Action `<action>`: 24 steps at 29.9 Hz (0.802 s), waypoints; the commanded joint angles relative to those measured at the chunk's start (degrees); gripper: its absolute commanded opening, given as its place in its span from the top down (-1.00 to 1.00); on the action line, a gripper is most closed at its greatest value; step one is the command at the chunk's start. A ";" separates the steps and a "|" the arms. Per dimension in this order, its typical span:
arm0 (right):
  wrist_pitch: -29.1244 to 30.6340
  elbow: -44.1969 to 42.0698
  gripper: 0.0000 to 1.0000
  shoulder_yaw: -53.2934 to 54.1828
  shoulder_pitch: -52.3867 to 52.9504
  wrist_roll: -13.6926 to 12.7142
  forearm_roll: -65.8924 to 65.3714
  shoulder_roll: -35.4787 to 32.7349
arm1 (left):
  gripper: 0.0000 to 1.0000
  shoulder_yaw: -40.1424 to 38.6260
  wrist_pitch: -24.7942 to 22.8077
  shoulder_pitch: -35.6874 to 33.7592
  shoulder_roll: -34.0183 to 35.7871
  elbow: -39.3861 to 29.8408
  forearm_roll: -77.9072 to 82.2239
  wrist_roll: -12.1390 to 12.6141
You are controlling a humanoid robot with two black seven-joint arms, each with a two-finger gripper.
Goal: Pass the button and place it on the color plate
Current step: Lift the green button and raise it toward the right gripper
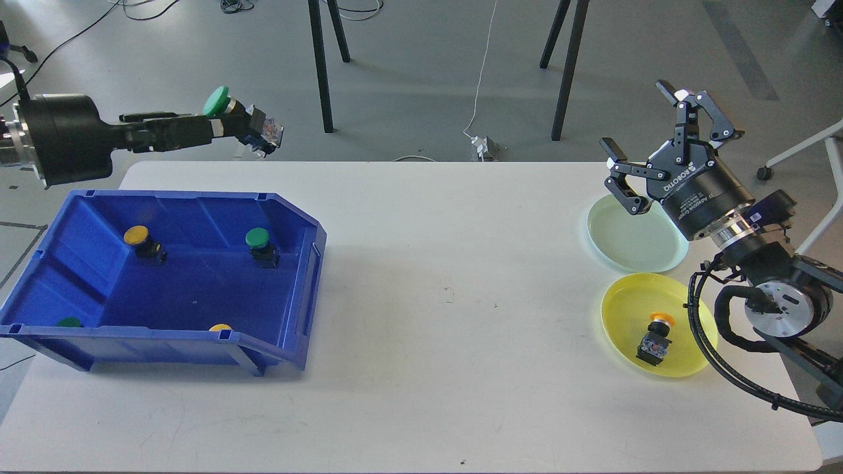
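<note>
One green button (227, 113) sits clamped in my left gripper (220, 126), high beyond the blue bin (296, 263), so I should carry it level toward my right gripper (649, 148), whose fingers gape above the pale green plate (635, 240)

Both arms are black; the right tool (649, 141) has linked fingers, a white-lettered cylindrical body, silver wrist ring and looped black cable.

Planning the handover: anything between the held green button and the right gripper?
Nothing visible. The left gripper holds the green button above the table's far edge; bare tabletop runs to the open right gripper over the green plate.
</note>
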 commanded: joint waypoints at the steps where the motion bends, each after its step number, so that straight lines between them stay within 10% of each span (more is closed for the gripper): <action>1: 0.07 0.32 -0.92 -0.02 0.01 0.01 -0.84 0.10 | 0.75 -0.51 0.01 0.15 -6.61 1.21 -5.63 0.00; 10: -0.11 1.20 -0.92 -1.51 1.32 0.01 -8.31 4.57 | 0.75 -0.51 0.01 0.76 -22.87 9.99 -11.34 0.00; 24: -0.28 0.15 -0.93 -8.81 7.30 0.01 -9.98 18.21 | 0.75 -0.51 0.01 2.43 -26.93 13.08 -14.43 0.00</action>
